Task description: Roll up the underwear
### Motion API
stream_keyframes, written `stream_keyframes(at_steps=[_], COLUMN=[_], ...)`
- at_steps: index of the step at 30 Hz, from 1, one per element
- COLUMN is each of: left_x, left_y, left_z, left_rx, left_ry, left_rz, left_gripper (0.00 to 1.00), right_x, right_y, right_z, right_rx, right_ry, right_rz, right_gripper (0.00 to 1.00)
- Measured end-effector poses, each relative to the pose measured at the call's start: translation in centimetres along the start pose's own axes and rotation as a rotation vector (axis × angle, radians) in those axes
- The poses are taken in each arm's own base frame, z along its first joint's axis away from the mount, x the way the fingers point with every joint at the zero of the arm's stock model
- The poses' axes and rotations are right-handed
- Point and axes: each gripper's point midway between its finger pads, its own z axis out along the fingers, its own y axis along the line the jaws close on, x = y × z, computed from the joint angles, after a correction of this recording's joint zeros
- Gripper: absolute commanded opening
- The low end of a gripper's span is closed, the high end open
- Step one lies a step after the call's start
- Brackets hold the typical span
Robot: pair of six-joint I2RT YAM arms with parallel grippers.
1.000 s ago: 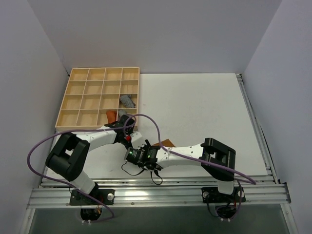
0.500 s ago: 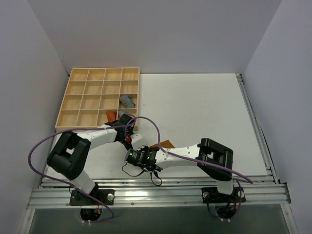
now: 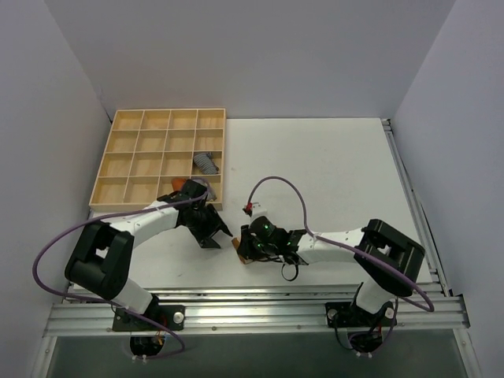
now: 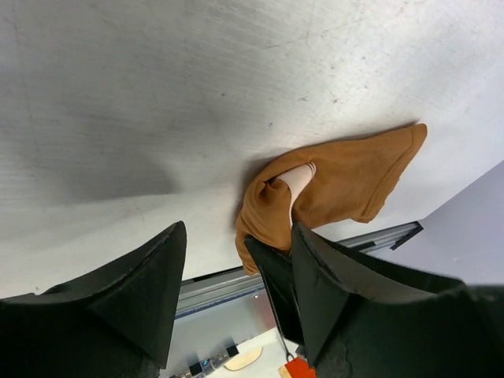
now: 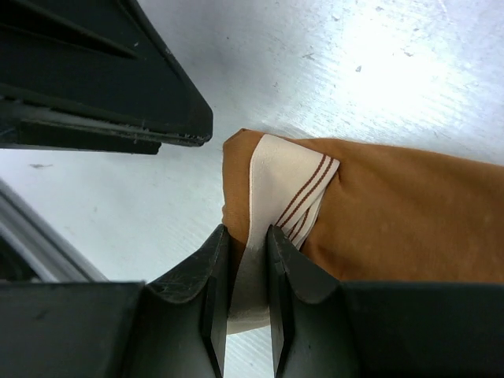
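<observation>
The underwear (image 5: 394,213) is a caramel-brown garment lying partly folded near the table's front edge. Its pale striped band (image 5: 276,189) sits at the left end. My right gripper (image 5: 248,260) is shut on that band. From above only a small brown edge of the underwear (image 3: 237,245) shows at the right gripper (image 3: 244,249). My left gripper (image 4: 236,260) stands open just left of the garment (image 4: 339,181), with nothing between its fingers. It hovers close beside the right gripper's fingers, and from above the left gripper (image 3: 214,235) is a short gap away from the cloth.
A wooden compartment tray (image 3: 126,157) stands at the back left. It holds a grey rolled cloth (image 3: 206,163) and an orange rolled cloth (image 3: 180,186). The metal rail (image 3: 252,303) runs along the near edge, close in front of both grippers.
My left gripper has opened and let go of the cloth, backing slightly left. The right gripper has shut on the pale band, and its arm has swung round to the right.
</observation>
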Motion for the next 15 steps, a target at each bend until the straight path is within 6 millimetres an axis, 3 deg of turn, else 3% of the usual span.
stream_keyframes(at_steps=[15], left_x=[1.5], left_y=[-2.2], left_z=[0.0], left_rx=[0.111], left_ry=[-0.009], left_rz=[0.106], left_gripper=[0.69], right_x=[0.7], right_y=[-0.6], right_z=[-1.4], right_rx=[-0.293], right_ry=[-0.047], right_rz=[0.197], right_gripper=[0.0])
